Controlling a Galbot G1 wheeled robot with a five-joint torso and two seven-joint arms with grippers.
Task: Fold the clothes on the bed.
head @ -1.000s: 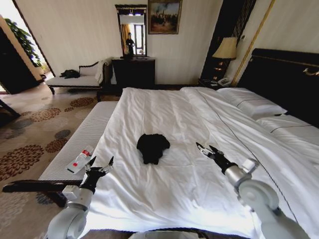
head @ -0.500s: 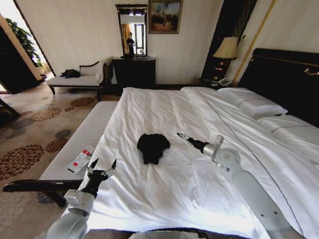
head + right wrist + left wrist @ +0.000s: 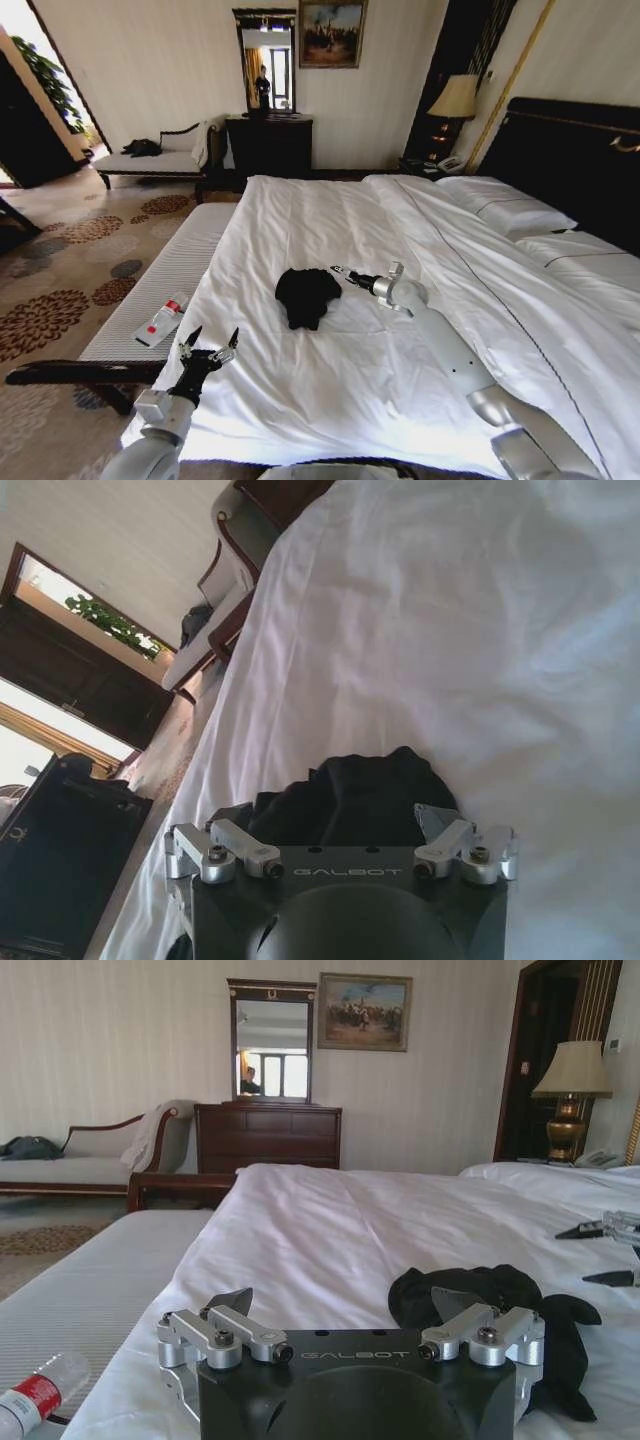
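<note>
Head view has the right gripper (image 3: 338,271) stretched out low over the large bed with its white duvet (image 3: 330,215), fingers spread apart, tips just beside the crumpled black cotton T-shirt (image 3: 306,295), perhaps not quite touching it. That shirt lies bunched near the duvet's middle. Left gripper (image 3: 209,346) hovers at the bed's near-left edge, also spread wide.

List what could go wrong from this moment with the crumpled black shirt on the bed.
1. The right gripper, jaws open, sits beside the bunched black cotton T-shirt; closing there may pinch the white duvet too.
2. The T-shirt lies in a heap, so one grab may catch several layers and lift a lump.
3. The left gripper, open near the bed's edge, is close to the plastic bottle on the striped bench and might knock it.
</note>
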